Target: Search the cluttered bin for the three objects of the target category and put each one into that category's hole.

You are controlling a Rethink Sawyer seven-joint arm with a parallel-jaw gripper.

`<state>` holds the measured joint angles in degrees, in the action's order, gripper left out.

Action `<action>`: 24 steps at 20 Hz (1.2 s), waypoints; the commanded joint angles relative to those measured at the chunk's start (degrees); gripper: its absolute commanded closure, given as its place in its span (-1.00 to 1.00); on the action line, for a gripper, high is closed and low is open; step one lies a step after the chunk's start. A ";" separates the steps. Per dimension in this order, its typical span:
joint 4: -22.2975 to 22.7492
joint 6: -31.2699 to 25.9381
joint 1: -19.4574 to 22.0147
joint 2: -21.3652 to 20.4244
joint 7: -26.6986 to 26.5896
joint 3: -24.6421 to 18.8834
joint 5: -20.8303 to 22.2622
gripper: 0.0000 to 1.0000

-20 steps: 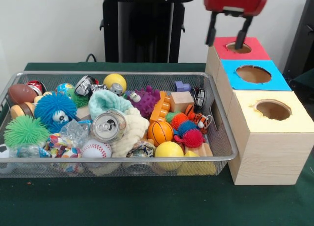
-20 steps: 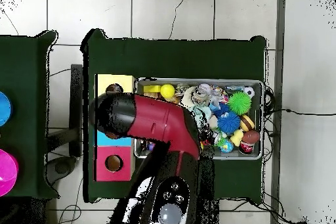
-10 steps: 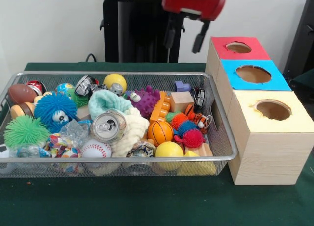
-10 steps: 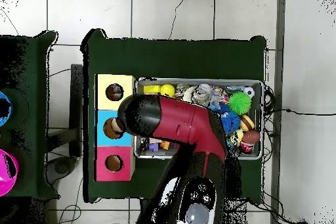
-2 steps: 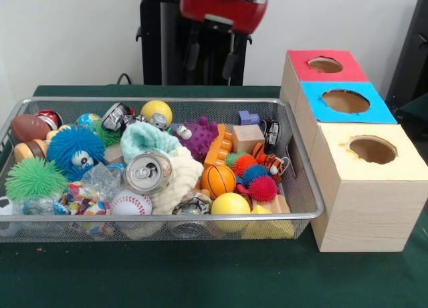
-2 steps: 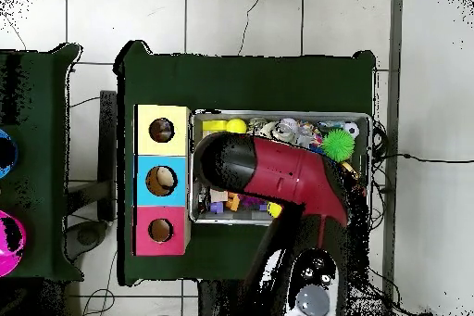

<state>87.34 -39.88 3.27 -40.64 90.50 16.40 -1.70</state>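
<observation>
Hand (image 5: 212, 56) hangs released and empty above the wire bin's (image 5: 302, 186) middle. Three-hole box (image 5: 361, 181) stands just beside the bin.

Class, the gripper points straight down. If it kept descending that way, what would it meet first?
Probably the middle of the wire bin, around the small basketball and orange block; the gripper hangs open above, but depth is unclear.
</observation>
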 commanded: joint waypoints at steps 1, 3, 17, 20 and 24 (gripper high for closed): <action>1.95 2.97 5.52 0.57 -6.32 -8.42 5.21 -1.00; 0.44 2.68 6.81 0.88 -7.23 -9.26 6.48 -1.00; -7.78 -0.80 13.05 2.65 -9.31 -16.22 12.26 -1.00; -9.64 -0.63 13.89 3.99 -8.93 -17.31 13.33 -1.00; -10.86 0.37 15.28 5.23 -9.10 -18.82 15.12 -1.00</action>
<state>79.65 -38.82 16.40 -39.31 90.50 5.10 9.50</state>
